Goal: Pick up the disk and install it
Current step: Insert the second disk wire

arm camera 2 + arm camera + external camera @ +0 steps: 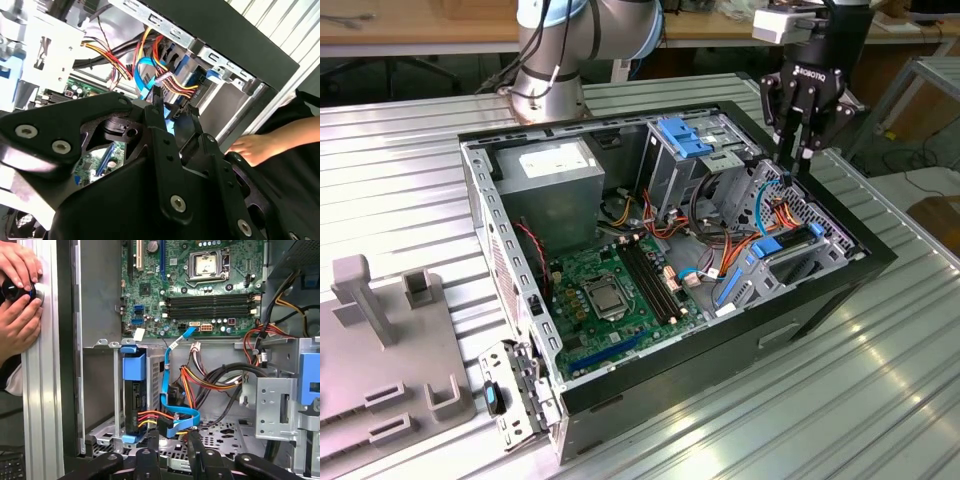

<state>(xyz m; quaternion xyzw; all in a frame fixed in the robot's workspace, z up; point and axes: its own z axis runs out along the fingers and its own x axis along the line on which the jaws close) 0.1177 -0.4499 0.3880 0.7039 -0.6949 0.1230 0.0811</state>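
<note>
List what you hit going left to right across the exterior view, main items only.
Grey fixture plate → power supply → CPU socket → memory slots → blue drive carrier in the cage → gripper over the case's right side, where the disk sits.

No text, label or number can be read.

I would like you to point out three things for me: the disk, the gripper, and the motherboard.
disk [134,405]: first wrist view, on its dark edge below the blue carrier frame.
gripper [798,150]: exterior view, between its fingertips above the case's drive bay.
motherboard [610,290]: exterior view, on the green board near the processor socket.
</note>
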